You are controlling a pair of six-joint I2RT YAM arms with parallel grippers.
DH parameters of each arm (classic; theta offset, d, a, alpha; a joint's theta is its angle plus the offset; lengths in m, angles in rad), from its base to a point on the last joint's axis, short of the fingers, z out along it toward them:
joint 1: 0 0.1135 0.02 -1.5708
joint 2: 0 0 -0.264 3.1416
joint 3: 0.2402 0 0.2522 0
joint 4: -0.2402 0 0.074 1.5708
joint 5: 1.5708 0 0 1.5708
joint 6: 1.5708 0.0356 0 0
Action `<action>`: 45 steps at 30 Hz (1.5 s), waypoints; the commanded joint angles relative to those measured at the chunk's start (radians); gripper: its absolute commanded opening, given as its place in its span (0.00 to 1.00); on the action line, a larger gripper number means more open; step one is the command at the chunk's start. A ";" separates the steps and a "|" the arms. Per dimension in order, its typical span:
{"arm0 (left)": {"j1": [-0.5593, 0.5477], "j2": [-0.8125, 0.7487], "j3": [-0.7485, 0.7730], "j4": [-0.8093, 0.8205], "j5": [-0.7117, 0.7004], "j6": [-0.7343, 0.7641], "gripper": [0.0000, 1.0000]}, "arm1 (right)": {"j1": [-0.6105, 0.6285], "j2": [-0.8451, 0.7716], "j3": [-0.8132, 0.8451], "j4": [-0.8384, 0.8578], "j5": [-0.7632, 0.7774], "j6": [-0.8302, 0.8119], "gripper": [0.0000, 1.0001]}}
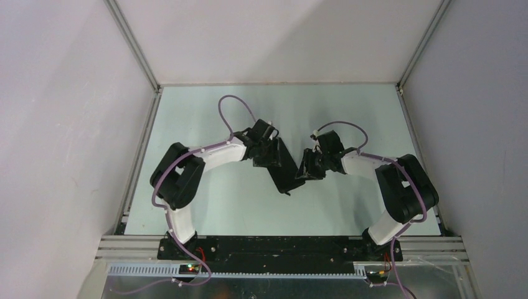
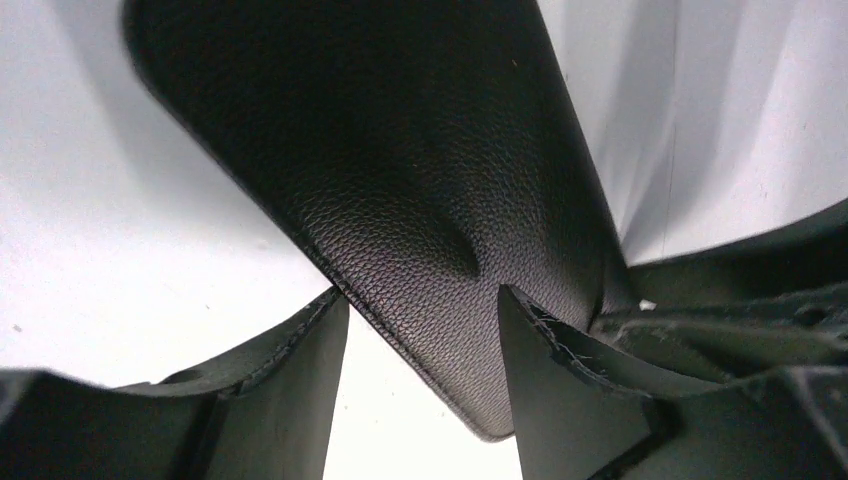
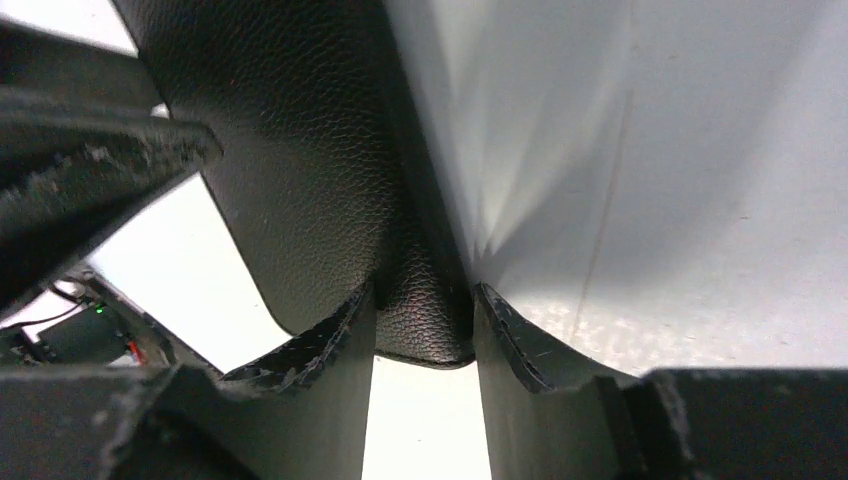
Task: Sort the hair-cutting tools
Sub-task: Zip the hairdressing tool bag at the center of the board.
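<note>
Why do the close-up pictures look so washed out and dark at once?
Left wrist view: black case fills the frame, grain sharp, white behind it blown out. Right wrist view: same contrast, soft grey shadows at right. Top view: even, slightly hazy light, no glare.

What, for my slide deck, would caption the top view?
Over the table, right fingers grip one black zip case, left fingers open at it.

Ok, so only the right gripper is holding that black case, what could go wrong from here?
The right gripper pinches only a narrow end of the case, so it could slip free. The left gripper is open and doesn't hold it, so the case may twist or sag. If both arms grip the case, pulling apart could strain it.
</note>
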 commanded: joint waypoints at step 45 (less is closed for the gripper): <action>-0.314 -0.078 -0.133 -0.094 -0.293 -0.525 0.40 | 0.050 -0.066 -0.090 0.206 0.083 0.179 0.57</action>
